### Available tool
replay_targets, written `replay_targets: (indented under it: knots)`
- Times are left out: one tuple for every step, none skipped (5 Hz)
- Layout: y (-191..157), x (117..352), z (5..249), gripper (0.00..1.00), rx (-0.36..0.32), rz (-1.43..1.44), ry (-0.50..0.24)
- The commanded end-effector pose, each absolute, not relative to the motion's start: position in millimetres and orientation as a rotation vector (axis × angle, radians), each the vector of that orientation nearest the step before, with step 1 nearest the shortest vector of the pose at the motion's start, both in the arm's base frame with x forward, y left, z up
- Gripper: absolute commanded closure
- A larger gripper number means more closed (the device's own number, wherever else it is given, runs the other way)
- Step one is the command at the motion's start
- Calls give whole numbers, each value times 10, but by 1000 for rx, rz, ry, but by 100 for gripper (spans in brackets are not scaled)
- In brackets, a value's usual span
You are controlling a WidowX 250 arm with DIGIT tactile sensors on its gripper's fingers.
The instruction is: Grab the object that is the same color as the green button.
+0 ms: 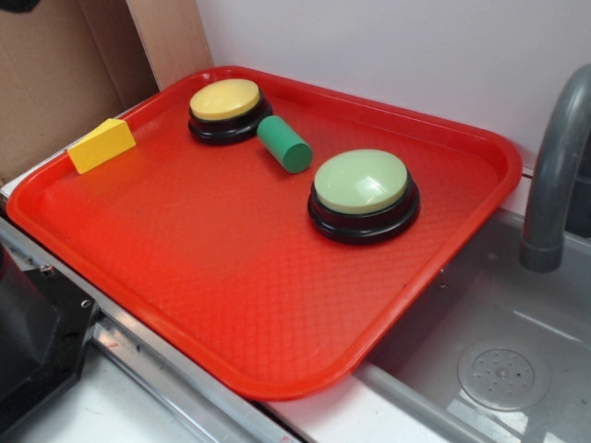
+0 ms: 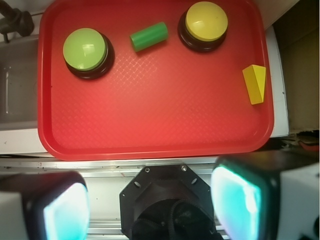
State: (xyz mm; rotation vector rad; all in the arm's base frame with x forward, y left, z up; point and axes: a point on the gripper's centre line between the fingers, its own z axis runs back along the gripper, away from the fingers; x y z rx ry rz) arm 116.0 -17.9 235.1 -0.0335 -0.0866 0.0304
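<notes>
Lying between buttons, green cylinder (image 1: 284,143), unobstructed

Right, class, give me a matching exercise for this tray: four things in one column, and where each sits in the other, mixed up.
Things:
1. green button
2. yellow button
3. cylinder
4. wedge

Places and states:
A. lying on its side between the two buttons
B. at the tray edge, apart from the rest
C. on the tray's side nearest the sink
D. right beside the cylinder's end, near the cardboard

Pairs: 1-C, 2-D, 3-A, 4-B
</notes>
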Motion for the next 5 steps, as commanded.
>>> replay_targets:
  knots:
    - [-179, 1160, 2351, 0, -34, 30, -87]
    - [-230, 1315, 2252, 0, -44, 68, -67]
    - [-236, 1544, 2141, 0, -61, 136, -46]
    - [-199, 1826, 2004, 0, -70, 249, -49]
    - [-80, 2145, 1820, 0, -106, 415, -96]
